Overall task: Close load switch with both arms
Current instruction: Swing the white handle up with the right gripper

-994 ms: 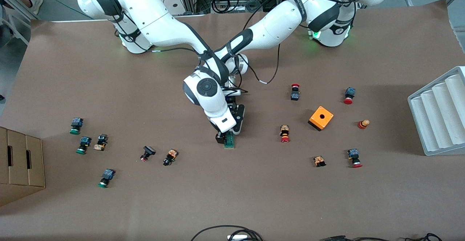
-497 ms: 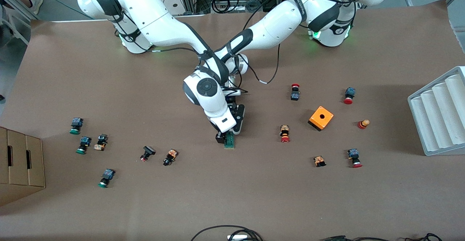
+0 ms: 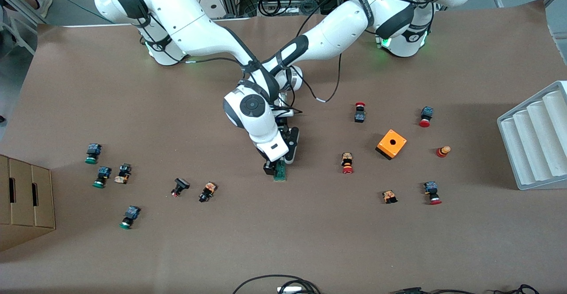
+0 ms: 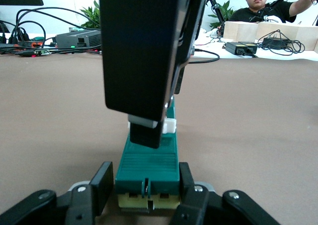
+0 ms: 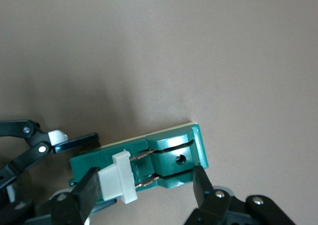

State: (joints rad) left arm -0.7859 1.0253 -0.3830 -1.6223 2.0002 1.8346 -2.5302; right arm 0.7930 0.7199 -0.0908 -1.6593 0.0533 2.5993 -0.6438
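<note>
The green load switch (image 3: pixel 279 173) lies flat on the brown table mid-way between the arms. My left gripper (image 4: pixel 147 185) is shut on one end of the switch (image 4: pixel 147 160), a finger (image 4: pixel 102 185) against each side. My right gripper (image 5: pixel 145 185) is shut along the switch (image 5: pixel 174 158): one finger bears on the white lever tab (image 5: pixel 117 178), the other on the green end block. In the left wrist view the right gripper's finger (image 4: pixel 144 61) stands over the lever (image 4: pixel 169 125). From the front, both hands (image 3: pixel 277 152) crowd over the switch.
An orange box with a hole (image 3: pixel 391 144) and several push buttons (image 3: pixel 347 163) lie toward the left arm's end. More buttons (image 3: pixel 207 191) are scattered toward the right arm's end. A cardboard box (image 3: pixel 26 201) and a white ridged tray (image 3: pixel 536 139) stand at the table's ends.
</note>
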